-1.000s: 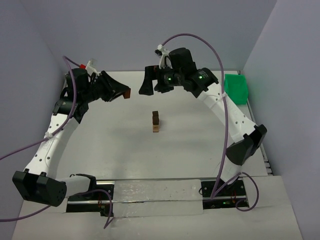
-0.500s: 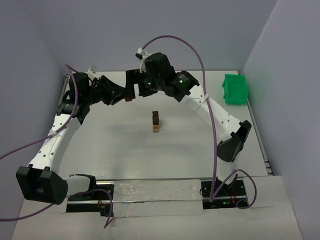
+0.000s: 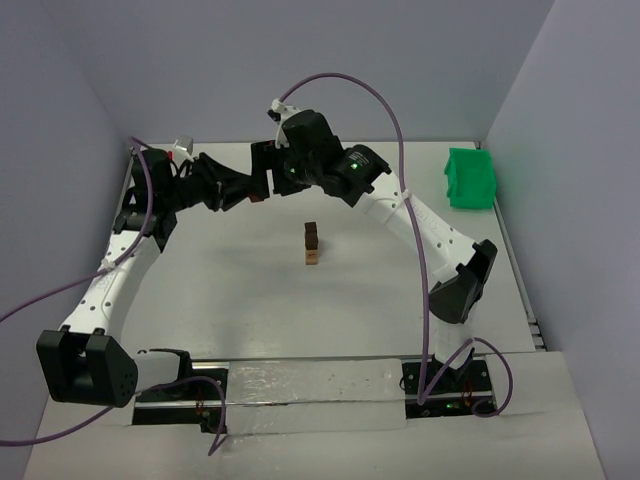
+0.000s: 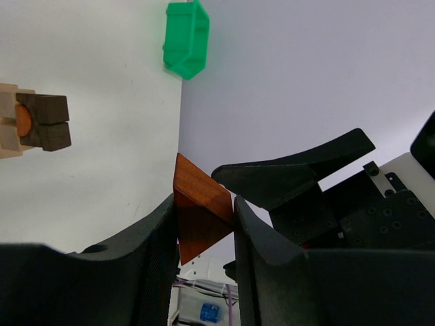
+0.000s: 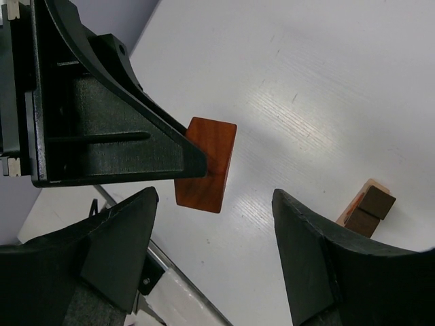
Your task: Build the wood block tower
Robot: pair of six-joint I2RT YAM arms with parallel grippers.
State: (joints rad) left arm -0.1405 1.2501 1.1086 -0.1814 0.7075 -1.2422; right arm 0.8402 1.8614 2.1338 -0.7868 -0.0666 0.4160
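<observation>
The left end effector (image 3: 247, 190) pinches a reddish-brown triangular wooden wedge (image 5: 206, 163) above the far part of the white surface (image 3: 220, 290). The right end effector (image 5: 214, 195) is spread, its fingers flanking the wedge without touching it. Nearer, mid-surface, stands the narrow wood block tower (image 3: 312, 244), light tan pieces below and dark brown on top. A green plastic bin (image 3: 470, 178) sits far right.

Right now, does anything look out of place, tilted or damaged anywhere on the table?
Nothing stands out. The wood block tower stands upright in the middle of the table. The left hand holds a reddish-brown wedge in the air, and the right hand, open, flanks it without touching.
</observation>
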